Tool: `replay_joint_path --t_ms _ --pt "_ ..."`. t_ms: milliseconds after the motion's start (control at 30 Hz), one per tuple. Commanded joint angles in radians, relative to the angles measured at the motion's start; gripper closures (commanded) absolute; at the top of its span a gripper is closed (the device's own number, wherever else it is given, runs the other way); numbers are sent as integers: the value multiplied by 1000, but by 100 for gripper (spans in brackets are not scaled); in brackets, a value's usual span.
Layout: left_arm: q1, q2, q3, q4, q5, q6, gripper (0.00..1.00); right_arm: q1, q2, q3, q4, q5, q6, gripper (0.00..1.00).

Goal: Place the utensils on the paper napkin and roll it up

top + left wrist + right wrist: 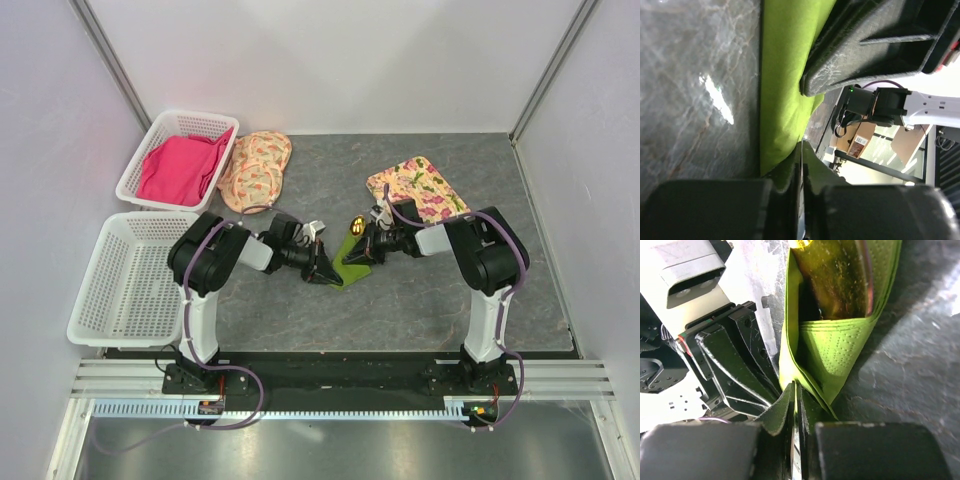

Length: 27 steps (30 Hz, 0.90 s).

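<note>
Left gripper (801, 172) and right gripper (795, 405) both pinch the lime-green paper napkin (832, 357) closed. This retains the shiny gold-ended utensil (837, 280) at its 12 o'clock end.

- paper napkin (349, 263) lime-green, folded up, mid-bench (400, 300); gold utensil end (357, 226) at its far end
- left hand (328, 270) and right hand (360, 251) both at the napkin, one on either side
- pink cloth (180, 165) in white basket (150, 135), far left; second basket (130, 275) nearer; floral mat (255, 170) beside the pink one; another floral mat (418, 188) far right
</note>
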Motion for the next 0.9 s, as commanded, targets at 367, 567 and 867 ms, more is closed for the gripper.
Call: replay_joint_path --t_ms 367,567,867 --pt "5 -125 -28 150 12 -41 71 6 62 35 -35 59 -142 92" --pt "8 -56 -37 145 -11 -42 76 11 70 49 -47 56 -177 92" --pt "6 36 -152 209 -73 -94 92 26 120 119 -79 61 -259 90"
